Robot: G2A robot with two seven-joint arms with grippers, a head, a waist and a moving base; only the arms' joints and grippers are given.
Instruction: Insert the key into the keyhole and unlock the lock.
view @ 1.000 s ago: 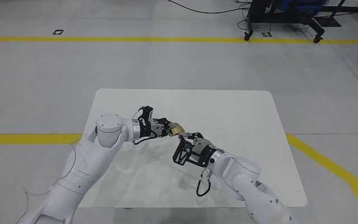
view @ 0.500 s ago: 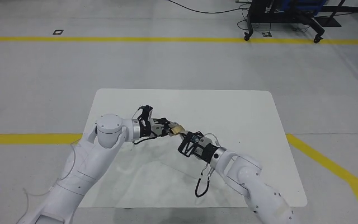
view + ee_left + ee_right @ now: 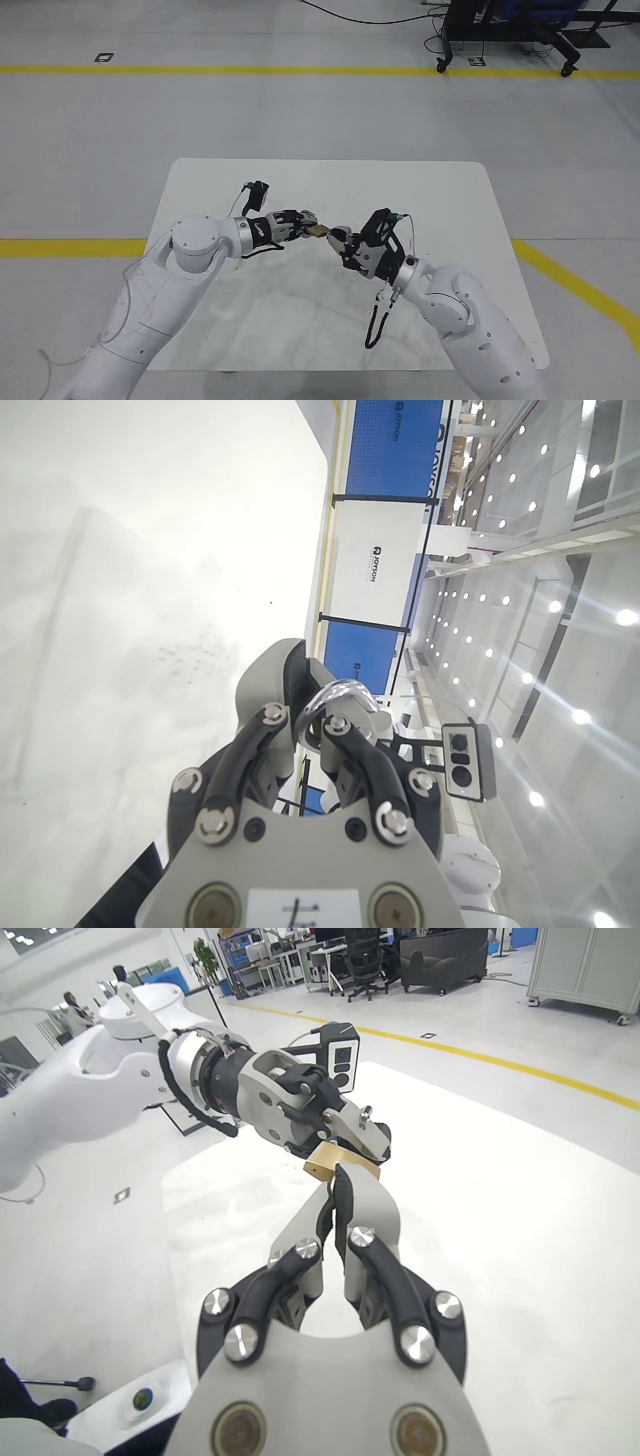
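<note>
White rectangular bench (image 3: 450, 190). Left gripper (image 3: 306, 222) above bench centre, clamped on brass padlock with silver shackle (image 3: 327, 1163). Right gripper (image 3: 336, 1180) fingers pressed together, tips touching padlock body; key between them not discernible.

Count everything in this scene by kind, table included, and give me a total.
Locks: 1, the brass lock
Grippers: 2, the left gripper and the right gripper
Tables: 1, the white table
Total: 4
</note>
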